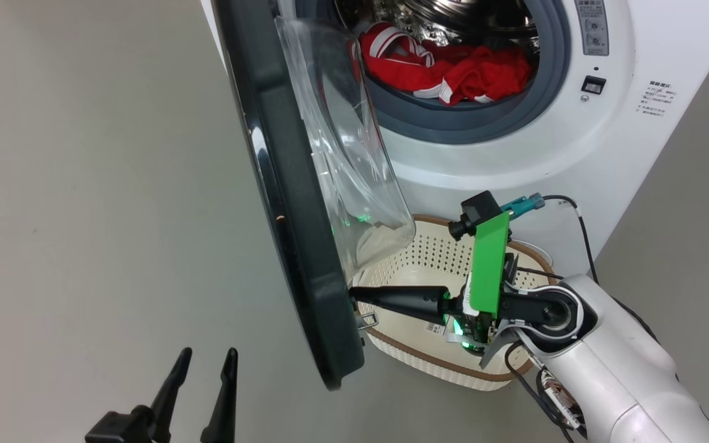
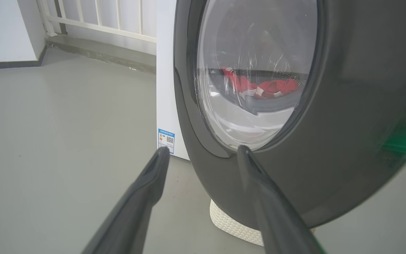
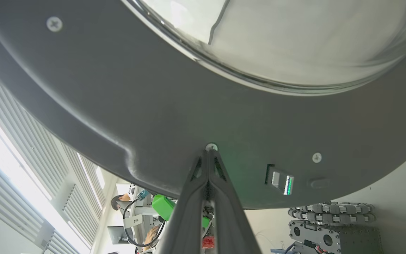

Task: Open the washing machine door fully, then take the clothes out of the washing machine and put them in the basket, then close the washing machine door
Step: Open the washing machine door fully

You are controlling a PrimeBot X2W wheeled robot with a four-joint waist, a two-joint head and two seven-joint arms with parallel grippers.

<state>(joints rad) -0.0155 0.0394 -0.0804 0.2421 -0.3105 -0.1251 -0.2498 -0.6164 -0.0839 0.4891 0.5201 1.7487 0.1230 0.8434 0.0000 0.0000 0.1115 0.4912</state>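
The washing machine door (image 1: 293, 203) stands swung out, its black rim edge-on and the clear glass bowl (image 1: 348, 154) bulging toward the washing machine (image 1: 576, 141). Red clothes (image 1: 453, 67) with white stripes lie in the drum mouth. They also show through the door glass as red clothes (image 2: 263, 88). The cream basket (image 1: 422, 258) sits on the floor below the opening, behind the door. My right gripper (image 1: 354, 294) is shut, its tips pressed against the door's inner face (image 3: 153, 106) at a screw. My left gripper (image 1: 207, 360) hangs open, left of the door's outer face (image 2: 347, 123), holding nothing.
Grey floor (image 1: 84, 184) spreads out to the left. A white railing (image 2: 100, 17) and a wall stand beyond the machine. Cables (image 1: 582, 221) trail off my right wrist. A person (image 3: 118, 203) and equipment appear past the door's rim in the right wrist view.
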